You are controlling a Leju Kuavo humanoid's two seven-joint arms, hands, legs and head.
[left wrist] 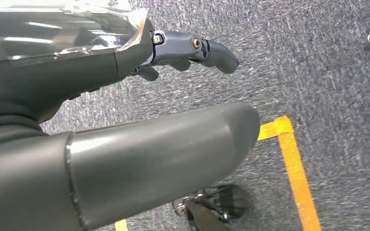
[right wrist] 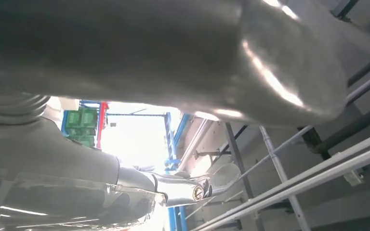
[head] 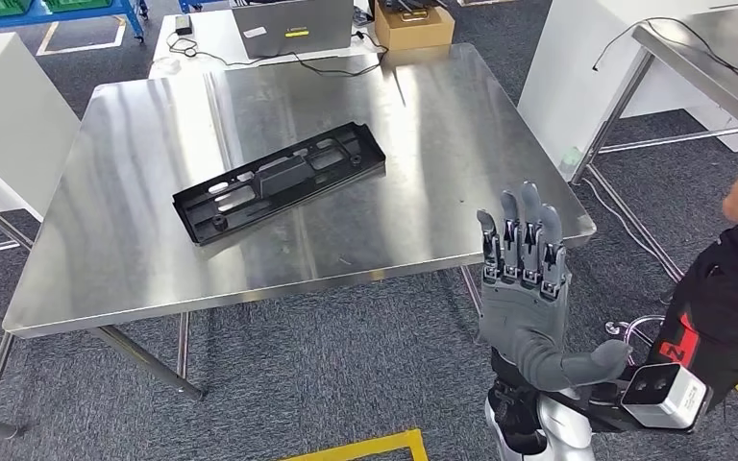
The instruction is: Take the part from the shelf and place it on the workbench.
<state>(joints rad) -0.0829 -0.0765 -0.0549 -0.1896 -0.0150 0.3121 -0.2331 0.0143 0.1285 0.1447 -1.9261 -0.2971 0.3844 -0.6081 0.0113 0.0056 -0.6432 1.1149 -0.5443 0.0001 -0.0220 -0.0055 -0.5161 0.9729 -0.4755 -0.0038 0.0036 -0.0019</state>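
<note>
Steel workbench (head: 442, 125), black part (head: 279, 181) flat on it, laptop (head: 291, 26) and box (head: 413, 24) beyond; right hand (head: 524, 288) empty, fingers apart.

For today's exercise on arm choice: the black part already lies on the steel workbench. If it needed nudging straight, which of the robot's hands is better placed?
Probably the right hand: it is raised, fingers apart, beside the workbench edge, empty. The left hand hangs over the carpet, away from the black part.
</note>
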